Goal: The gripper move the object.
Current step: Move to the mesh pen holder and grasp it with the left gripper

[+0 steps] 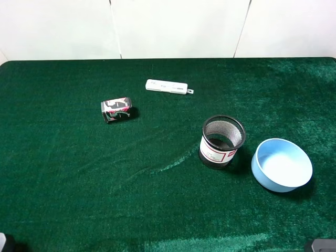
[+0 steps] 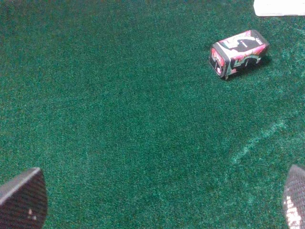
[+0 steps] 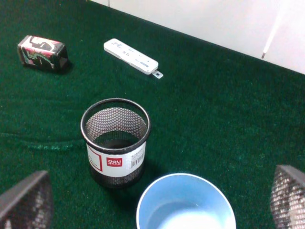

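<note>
The black wire-mesh cup (image 1: 222, 142) with a white red-bordered label stands upright on the green cloth, right of the middle; it also shows in the right wrist view (image 3: 115, 141). My right gripper (image 3: 157, 198) is open and empty, its fingers (image 3: 26, 200) spread wide, back from the cup and apart from it. My left gripper (image 2: 159, 200) is open and empty over bare cloth, its fingers (image 2: 23, 198) wide apart. In the exterior high view only slivers of the arms show, at the bottom corners.
A light blue bowl (image 1: 282, 165) stands just right of the cup, close to it. A small black-and-pink box (image 1: 116, 109) lies on its side at the left. A white flat device (image 1: 167, 86) lies towards the back. White wall panels stand behind the table.
</note>
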You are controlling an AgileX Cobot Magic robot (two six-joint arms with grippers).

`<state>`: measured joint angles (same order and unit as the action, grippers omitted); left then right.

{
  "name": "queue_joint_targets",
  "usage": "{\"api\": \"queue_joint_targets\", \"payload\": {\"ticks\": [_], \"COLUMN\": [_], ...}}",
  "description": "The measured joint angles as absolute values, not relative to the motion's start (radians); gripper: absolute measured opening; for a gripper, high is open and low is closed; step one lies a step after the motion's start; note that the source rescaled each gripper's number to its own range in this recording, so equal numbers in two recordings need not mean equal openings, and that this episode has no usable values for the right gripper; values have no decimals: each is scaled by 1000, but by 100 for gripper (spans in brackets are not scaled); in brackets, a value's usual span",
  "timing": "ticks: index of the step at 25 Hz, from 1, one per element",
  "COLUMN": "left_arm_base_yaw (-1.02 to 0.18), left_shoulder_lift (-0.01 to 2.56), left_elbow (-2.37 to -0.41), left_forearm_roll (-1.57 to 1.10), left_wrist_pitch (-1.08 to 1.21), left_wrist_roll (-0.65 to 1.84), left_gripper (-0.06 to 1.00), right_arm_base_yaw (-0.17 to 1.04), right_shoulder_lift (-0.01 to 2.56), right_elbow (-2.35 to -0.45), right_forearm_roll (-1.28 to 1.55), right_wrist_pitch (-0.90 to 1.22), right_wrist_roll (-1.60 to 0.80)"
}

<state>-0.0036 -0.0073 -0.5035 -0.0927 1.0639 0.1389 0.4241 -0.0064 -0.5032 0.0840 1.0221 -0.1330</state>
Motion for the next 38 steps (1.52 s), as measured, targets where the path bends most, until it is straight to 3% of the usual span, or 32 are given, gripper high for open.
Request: {"api": "queue_joint_targets", "payload": {"ticks": [25, 38], "left_arm_base_yaw": [-4, -4], "left_shoulder_lift": [-2, 305], "left_elbow": [-503, -543], "left_forearm_roll": [-124, -225], "left_wrist_pitch": [1065, 994], "left_wrist_roll": [139, 248], "left_gripper": [100, 100], "right_arm_base_yaw": [424, 424], "right_shoulder_lift": [-6, -6], "right_elbow": [-503, -503], "right_forearm_roll": [84, 84], "right_wrist_pitch": [1022, 1022], "right_wrist_roll": [-133, -133]}}
